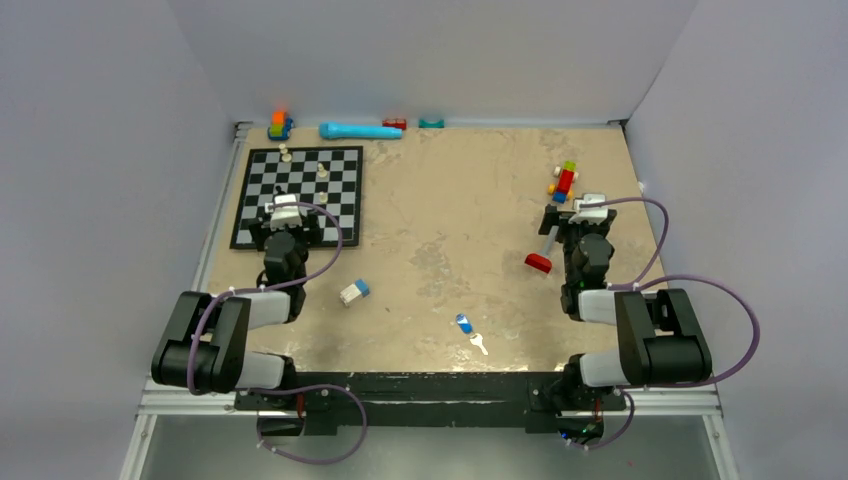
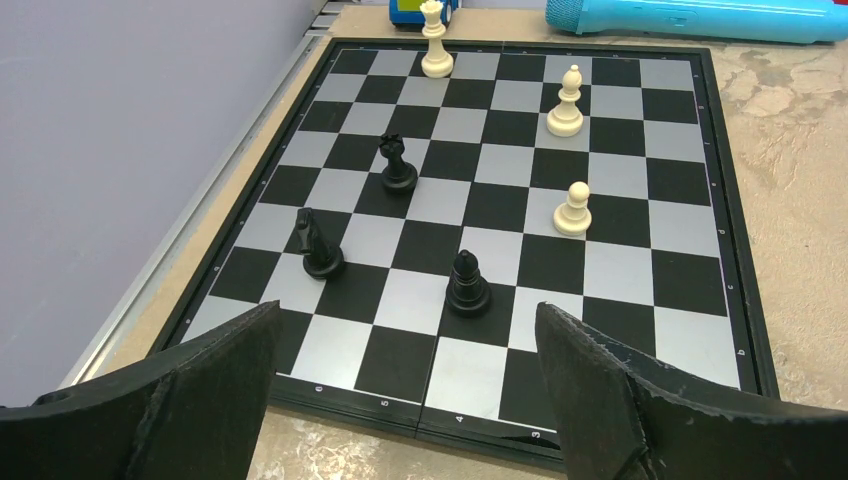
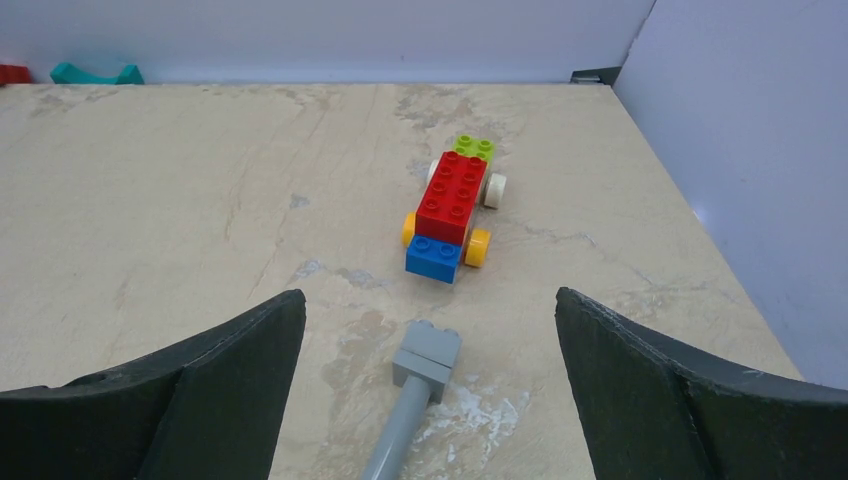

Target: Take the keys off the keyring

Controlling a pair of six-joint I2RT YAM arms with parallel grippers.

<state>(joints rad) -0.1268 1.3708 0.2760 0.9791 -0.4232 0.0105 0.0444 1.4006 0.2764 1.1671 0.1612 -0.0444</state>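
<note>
Gaping wide and empty, left tool [image 1: 283, 203] and right tool [image 1: 589, 204] hang far from the keys [image 1: 463, 322], so best approach low, pinching heads squarely.

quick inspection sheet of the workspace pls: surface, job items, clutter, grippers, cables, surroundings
surface: beige marbled table, stained patches
job's things: blue-headed key and silver key lie close together near the front edge, between the arms; whether they are joined cannot be told
clutter: chessboard with pieces, white-and-blue block, brick car, grey stick with red end, blue tube
grippers: left gripper open over the chessboard; right gripper open over the grey stick; both empty
cables: purple cables loop from each arm, clear of the keys
surroundings: pale walls on three sides
</note>
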